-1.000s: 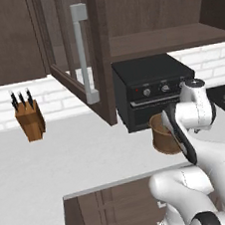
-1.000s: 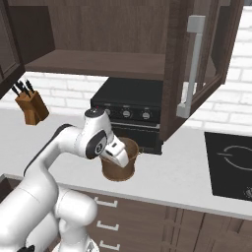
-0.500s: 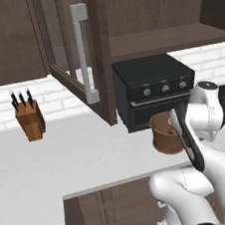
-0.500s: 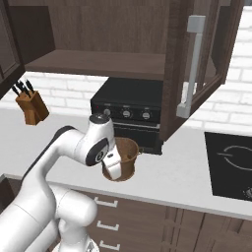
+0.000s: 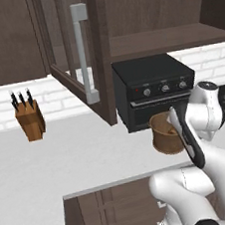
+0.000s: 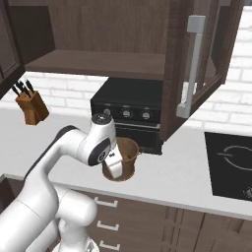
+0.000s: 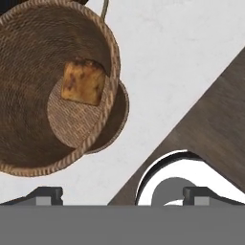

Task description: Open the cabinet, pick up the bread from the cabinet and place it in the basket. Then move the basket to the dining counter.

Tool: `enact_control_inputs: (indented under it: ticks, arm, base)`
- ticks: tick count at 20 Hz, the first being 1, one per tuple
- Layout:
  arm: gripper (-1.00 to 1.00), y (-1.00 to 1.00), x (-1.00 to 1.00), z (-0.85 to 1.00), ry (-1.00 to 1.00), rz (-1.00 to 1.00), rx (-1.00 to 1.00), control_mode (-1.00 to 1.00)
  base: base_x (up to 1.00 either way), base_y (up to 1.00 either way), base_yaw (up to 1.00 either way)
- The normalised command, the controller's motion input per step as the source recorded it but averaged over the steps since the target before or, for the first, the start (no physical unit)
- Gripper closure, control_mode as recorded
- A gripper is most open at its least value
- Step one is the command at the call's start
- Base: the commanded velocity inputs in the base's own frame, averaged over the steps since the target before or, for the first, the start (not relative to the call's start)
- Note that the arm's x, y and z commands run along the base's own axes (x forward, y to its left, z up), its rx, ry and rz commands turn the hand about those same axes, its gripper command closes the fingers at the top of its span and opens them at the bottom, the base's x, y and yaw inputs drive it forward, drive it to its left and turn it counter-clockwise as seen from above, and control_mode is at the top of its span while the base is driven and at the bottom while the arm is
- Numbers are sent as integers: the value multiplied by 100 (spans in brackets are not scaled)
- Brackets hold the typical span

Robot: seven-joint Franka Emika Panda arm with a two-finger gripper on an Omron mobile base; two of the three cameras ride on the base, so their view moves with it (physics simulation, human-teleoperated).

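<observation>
Low in the hand view, the gripper is hanging with jaws released, now lowered to the basket's rim. At upper left, the bread is lying on the basket's floor, so carrying comes next. Farther back, the cabinet is standing open.

Glossy white arm, dark joints

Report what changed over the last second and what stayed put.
The arm moved down to the basket's rim, its open tool holding nothing. The bread lies in the basket; the basket, the open cabinet door and the knife block kept their places.
</observation>
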Motion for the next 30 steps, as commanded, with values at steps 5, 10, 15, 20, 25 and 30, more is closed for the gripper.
enact_control_inputs:
  ticks: [5, 10, 15, 20, 25, 30]
  arm:
    - [-100, -1, 52, 0, 5, 0, 1, -100]
    - [-100, -8, 31, -15, 10, 0, 2, -100]
    - [-100, -4, 24, -40, 16, 0, 0, -100]
    - [-100, -4, 31, -28, 9, 0, 0, -100]
    - [-100, -5, 31, -19, 1, 0, 0, -100]
    - [100, 9, 10, -44, 7, 0, 0, -100]
  base:
    - [0, 0, 0]
    - [0, 0, 0]
    - [0, 0, 0]
    - [0, 0, 0]
    - [0, 0, 0]
    - [0, 0, 0]
